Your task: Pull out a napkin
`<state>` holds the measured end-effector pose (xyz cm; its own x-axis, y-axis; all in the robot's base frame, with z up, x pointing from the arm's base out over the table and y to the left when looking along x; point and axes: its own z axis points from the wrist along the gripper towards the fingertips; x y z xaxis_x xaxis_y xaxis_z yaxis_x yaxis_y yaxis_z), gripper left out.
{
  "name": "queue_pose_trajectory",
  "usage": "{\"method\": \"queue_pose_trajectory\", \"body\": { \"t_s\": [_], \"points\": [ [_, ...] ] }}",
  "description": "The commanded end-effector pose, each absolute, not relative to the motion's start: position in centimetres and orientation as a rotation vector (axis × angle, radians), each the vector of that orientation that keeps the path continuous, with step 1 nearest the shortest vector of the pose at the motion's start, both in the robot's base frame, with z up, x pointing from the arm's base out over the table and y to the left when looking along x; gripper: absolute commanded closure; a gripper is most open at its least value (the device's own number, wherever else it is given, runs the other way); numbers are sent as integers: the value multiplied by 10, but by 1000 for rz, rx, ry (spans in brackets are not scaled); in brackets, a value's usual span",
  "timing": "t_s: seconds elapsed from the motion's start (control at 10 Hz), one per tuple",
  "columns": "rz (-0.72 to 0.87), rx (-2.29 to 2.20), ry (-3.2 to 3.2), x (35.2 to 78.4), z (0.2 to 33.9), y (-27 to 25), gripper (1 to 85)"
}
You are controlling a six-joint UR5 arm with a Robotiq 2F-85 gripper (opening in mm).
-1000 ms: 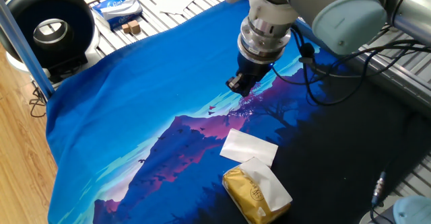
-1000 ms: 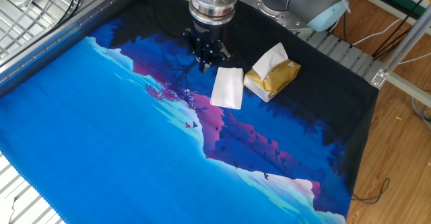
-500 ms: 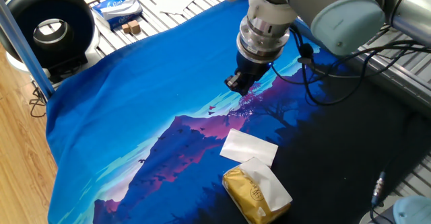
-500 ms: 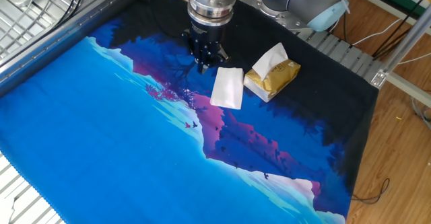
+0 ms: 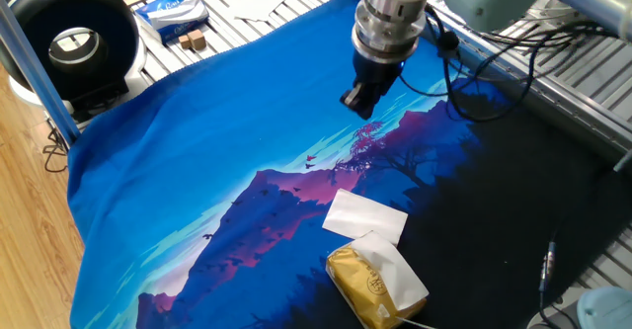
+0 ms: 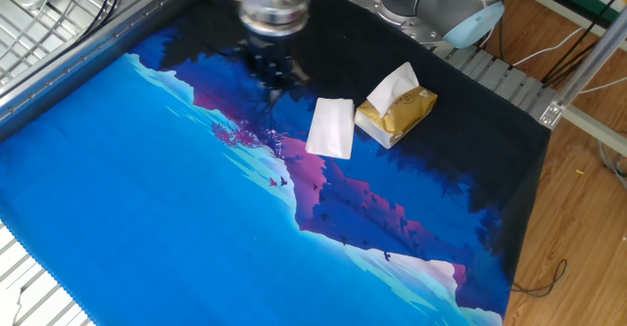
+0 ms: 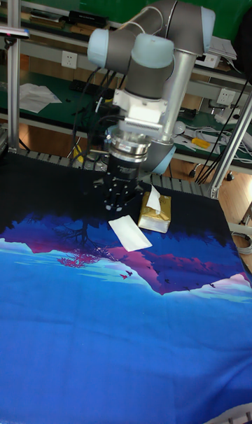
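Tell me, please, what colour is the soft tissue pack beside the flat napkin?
The tissue pack is gold-yellow, with a round emblem; one fixed view shows it best.

Bright even light; motion-blurred end effector [image 6: 271, 71]; soft shadows

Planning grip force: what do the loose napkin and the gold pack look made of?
Napkin: thin matte white paper tissue, lying flat with soft edges. Gold pack: likely soft plastic film, slightly shiny and wrinkled, with a tissue poking from its top.

A gold-yellow tissue pack [image 5: 373, 286] lies on a blue landscape-print cloth [image 5: 197, 161] covering the bench [image 5: 237, 18]; a blue-and-white packet [image 5: 170, 13] sits beside a black round device [image 5: 69, 42].
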<state>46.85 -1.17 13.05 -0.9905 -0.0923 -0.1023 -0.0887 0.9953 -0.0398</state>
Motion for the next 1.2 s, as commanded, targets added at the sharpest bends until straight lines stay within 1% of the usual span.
{"method": "queue_pose_trajectory", "body": {
  "t_s": [0.0,0.2,0.4,0.5,0.6,0.8,0.9,1.1],
  "points": [
    [-90,-125,3055,479,128,-29,847],
    [-2,-52,3108,455,140,-10,847],
    [13,-52,3129,443,144,-6,847],
    [8,-56,3125,442,146,-6,847],
    [5,-68,3108,448,145,-8,847],
    [-53,-86,3063,465,141,-20,847],
    [-16,-28,3081,459,141,-12,847],
    [-9,-35,3082,457,143,-11,847]
  ]
}}
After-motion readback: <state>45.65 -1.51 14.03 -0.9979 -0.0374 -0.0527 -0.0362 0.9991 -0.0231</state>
